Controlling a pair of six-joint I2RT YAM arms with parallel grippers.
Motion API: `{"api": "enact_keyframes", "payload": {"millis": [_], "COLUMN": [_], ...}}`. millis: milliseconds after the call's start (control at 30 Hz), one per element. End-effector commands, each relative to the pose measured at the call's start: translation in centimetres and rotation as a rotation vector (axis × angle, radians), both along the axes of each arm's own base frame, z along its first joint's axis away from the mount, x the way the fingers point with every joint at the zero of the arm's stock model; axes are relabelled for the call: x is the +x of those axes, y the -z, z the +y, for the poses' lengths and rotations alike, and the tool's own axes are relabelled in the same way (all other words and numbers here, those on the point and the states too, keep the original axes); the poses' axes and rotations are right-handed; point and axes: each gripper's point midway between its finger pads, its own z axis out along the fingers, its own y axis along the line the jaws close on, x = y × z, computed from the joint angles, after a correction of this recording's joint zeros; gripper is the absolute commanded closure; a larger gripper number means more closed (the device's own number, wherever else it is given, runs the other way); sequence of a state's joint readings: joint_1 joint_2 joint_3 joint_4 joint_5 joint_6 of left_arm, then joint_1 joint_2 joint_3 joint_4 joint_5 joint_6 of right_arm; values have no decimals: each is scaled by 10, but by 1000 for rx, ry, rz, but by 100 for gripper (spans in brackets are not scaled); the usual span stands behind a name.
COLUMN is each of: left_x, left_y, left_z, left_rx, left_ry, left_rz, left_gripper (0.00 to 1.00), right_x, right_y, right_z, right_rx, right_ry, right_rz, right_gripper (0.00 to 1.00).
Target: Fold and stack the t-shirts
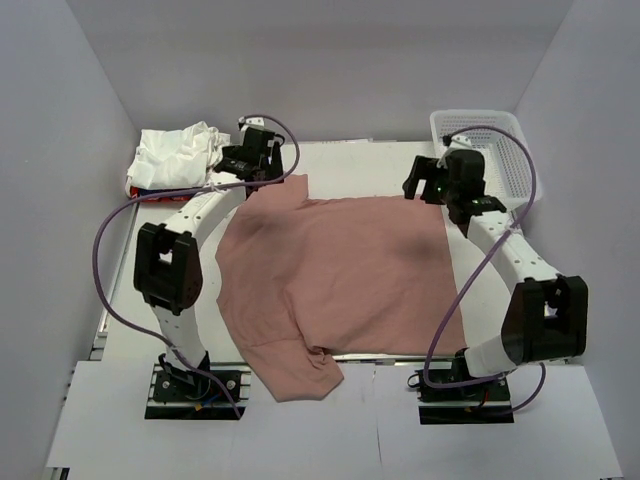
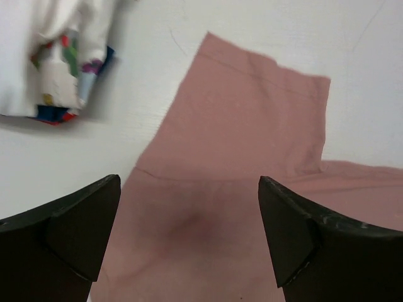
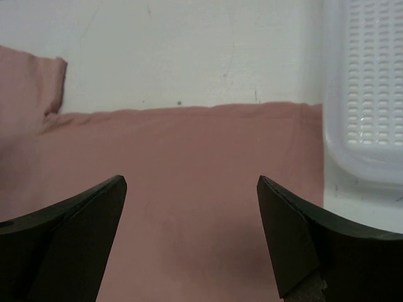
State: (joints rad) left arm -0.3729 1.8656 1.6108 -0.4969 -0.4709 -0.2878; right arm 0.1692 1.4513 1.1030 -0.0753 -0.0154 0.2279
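The dusty-pink t-shirt [image 1: 340,280] lies spread on the table, plain side up, one sleeve hanging over the near edge. My left gripper [image 1: 262,168] is open above its far left sleeve [image 2: 252,113], nothing between the fingers. My right gripper [image 1: 432,188] is open above the shirt's far right edge [image 3: 189,163], also empty. A pile of white shirts [image 1: 178,155] with red cloth underneath sits at the far left; it also shows in the left wrist view [image 2: 56,56] with a colourful print.
A white plastic lattice basket [image 1: 500,150] stands at the far right, close to my right gripper; its rim shows in the right wrist view [image 3: 359,94]. Grey walls enclose the table on three sides.
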Motion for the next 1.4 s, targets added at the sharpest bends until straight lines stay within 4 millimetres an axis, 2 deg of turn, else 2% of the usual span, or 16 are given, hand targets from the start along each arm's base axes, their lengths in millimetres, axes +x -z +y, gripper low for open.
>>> {"api": "enact_keyframes", "payload": {"millis": [0,200,267,500,533,600,633,700,800,833,933,967,1000,1133,1233,1367], "left_x": [-16,-16,-12,7,12,21,34,45,88,93,123,130,132,159,170,181], "left_y": [57,107,116,163,166,181,176,197,178,195,184,182,182,153,129,54], "left_z": [-20,-20,-24,3,7,6,5,7,5,10,7,14,13,15,6,-11], "left_rx": [-97,-81,-84,-85,-89,-66,-82,-71,-73,-47,-16,-2,6,37,16,-17], "left_ry": [50,52,58,-18,-28,-5,9,20,65,93,178,182,206,289,377,450], "left_rz": [150,264,279,328,322,328,309,329,256,278,203,184,181,54,-10,-145], "left_gripper": [0,0,0,0,0,0,0,0,0,0,0,0,0,0,0,0], "right_x": [-12,-10,-4,16,10,30,29,56,81,92,132,132,168,196,204,206], "right_y": [40,104,105,151,175,165,185,170,189,192,180,215,171,163,123,77], "right_z": [7,-4,-4,6,4,10,9,15,16,15,15,14,22,17,23,49], "right_rx": [-43,-172,-173,-175,-194,-181,-198,-184,-207,-234,-247,-266,-224,-190,-218,-247], "right_ry": [-27,57,68,70,72,60,57,59,68,55,51,35,30,18,-92,-229], "right_rz": [118,311,333,456,528,500,553,499,528,526,459,511,397,300,138,31], "right_gripper": [10,10,10,10,10,10,10,10,10,10,10,10,10,10,10,10]}}
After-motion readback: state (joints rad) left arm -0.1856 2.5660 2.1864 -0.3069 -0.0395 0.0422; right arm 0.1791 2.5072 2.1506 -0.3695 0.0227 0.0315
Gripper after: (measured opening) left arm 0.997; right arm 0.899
